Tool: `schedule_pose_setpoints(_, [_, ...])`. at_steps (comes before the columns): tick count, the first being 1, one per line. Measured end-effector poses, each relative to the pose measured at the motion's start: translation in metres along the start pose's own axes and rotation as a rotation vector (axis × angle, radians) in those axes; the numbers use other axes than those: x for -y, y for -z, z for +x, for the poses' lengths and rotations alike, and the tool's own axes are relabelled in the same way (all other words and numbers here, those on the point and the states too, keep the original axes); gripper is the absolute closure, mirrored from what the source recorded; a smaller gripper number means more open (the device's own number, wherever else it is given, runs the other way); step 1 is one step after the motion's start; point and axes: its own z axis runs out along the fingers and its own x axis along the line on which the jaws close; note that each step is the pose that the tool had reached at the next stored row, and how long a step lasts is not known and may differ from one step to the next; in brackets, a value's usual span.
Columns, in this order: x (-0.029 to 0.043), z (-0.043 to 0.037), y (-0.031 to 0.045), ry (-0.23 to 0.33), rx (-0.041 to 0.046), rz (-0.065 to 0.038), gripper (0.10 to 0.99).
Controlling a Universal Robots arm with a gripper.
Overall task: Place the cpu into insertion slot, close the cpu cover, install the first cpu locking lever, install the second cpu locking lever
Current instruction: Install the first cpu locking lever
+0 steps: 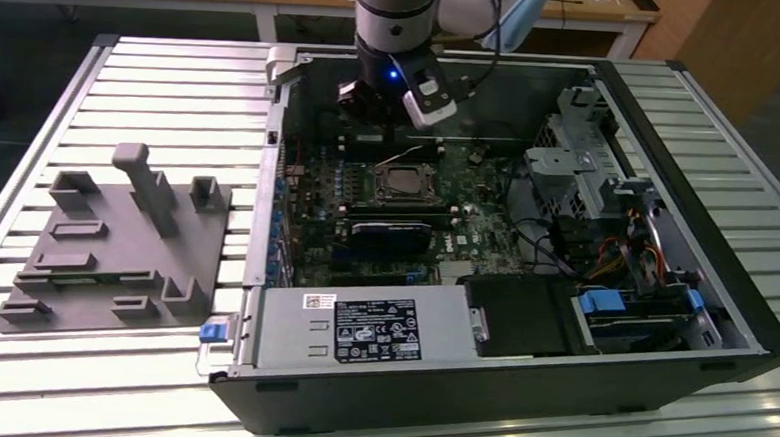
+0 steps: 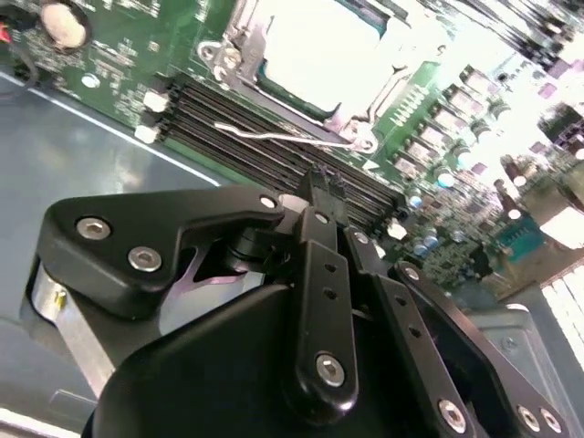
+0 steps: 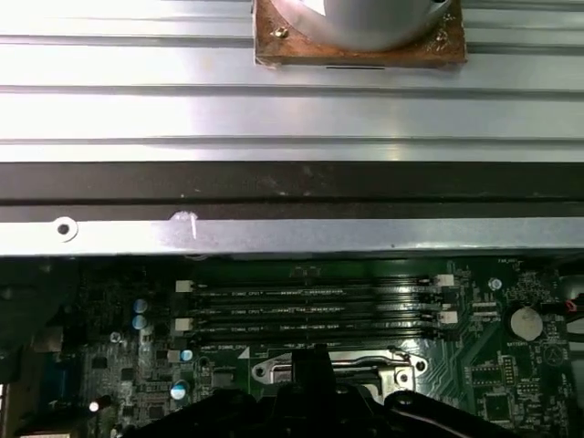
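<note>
arm (image 1: pixel 397 19) straight down into computer case (image 1: pixel 706 295) | gripper (image 2: pixel 321 182) by memory slots (image 2: pixel 265 119), just beside insertion slot (image 2: pixel 342 111), fingers (image 2: pixel 319 205) pressed together | second wrist view: cpu (image 2: pixel 315 46) in insertion slot | exterior view: grey tray (image 1: pixel 108 254) on bench (image 1: pixel 170 77)

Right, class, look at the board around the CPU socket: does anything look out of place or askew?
Yes. A thin silver locking lever sticks out loose across the memory slots beside the insertion slot, instead of lying tucked along the socket's edge. Nothing looks spilled or broken.
</note>
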Motion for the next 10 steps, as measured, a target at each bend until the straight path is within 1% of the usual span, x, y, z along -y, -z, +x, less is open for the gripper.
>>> schedule_pose_setpoints(4, [0.0002,0.0003,-0.0010,0.006,0.0443,-0.001,0.980])
schedule_pose_setpoints(5, [0.0002,0.0004,-0.0013,0.007,0.0548,-0.002,0.980])
schedule_pose_setpoints(6, [0.0003,0.0004,-0.0017,0.008,0.0635,-0.002,0.980])
schedule_pose_setpoints(7, [0.0004,0.0005,-0.0023,0.006,0.0698,-0.002,0.980])
schedule_pose_setpoints(8, [0.0005,0.0005,-0.0030,0.005,0.0738,-0.002,0.980])
schedule_pose_setpoints(10, [0.0009,0.0006,-0.0046,0.001,0.0791,-0.002,0.980])
